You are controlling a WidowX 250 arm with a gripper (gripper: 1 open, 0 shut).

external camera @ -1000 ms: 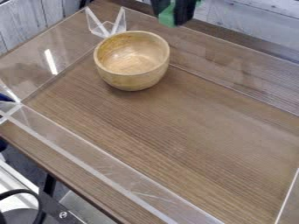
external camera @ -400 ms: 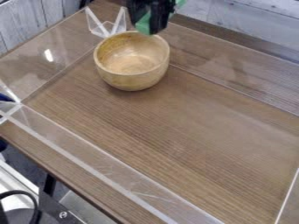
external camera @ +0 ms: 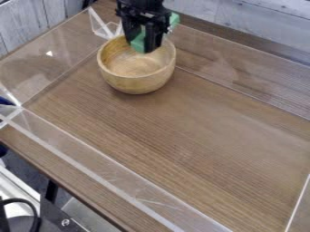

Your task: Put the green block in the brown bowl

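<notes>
Table (external camera: 182, 145): wooden top lying in front of the bowl
Bowl (external camera: 136, 67): sitting on the table's far left part
Block (external camera: 154, 34): hanging crosswise over the bowl's far rim
Gripper (external camera: 145, 36): pointing down above the bowl, clamping the block

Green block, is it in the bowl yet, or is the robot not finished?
Nearly. Done: the green block is picked up, pinched in the shut gripper and carried over to the brown bowl. In hand: it hangs just above the bowl's back rim, lying crosswise in the fingers. Left: the gripper has not yet let go, so the block isn't resting inside, and the bowl looks empty.
</notes>
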